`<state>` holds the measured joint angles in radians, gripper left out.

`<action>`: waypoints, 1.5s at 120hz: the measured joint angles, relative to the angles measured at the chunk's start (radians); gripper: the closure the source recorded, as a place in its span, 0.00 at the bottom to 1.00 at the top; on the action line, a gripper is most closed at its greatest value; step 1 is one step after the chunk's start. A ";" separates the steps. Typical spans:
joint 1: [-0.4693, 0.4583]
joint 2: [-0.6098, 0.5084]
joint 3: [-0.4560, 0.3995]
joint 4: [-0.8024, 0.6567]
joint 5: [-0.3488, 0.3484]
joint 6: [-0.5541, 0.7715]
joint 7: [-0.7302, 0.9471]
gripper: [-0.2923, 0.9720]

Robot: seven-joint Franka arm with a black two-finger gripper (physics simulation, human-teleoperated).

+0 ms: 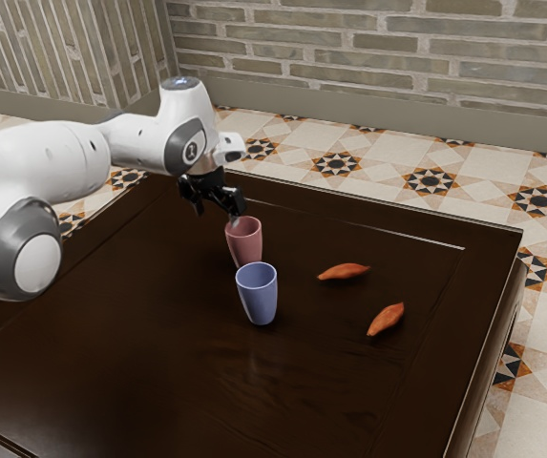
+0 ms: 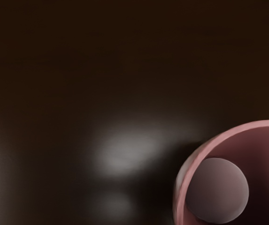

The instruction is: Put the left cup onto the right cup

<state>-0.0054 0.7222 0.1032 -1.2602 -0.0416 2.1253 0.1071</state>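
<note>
Exterior view: gripper [image 1: 218,204], fingers spread wide, hovers just above the upright pink cup [image 1: 243,242], blue cup [image 1: 256,292] just beside it; dark table [image 1: 158,382] lies bare around them, orange vegetables [image 1: 343,272] well apart

A pink cup [image 2: 228,180] stands upright and is seen from straight above, its mouth open to the camera. Its curved rim, shaded inner wall and round, greyish-pink floor are all visible, and the picture's edge cuts part of it off. It rests on a dark brown worktop [image 2: 78,61]. A soft pale sheen [image 2: 125,150] lies on the wood just beside the cup.
</note>
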 joint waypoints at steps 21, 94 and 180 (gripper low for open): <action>0.002 0.048 -0.001 0.014 -0.026 0.055 0.001 0.23; -0.004 0.056 -0.008 0.013 -0.097 0.084 0.002 0.80; -0.092 -0.490 -0.061 -0.360 -0.061 -0.145 -0.099 0.85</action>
<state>-0.0979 0.2325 0.0421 -1.6203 -0.1028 1.9798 0.0081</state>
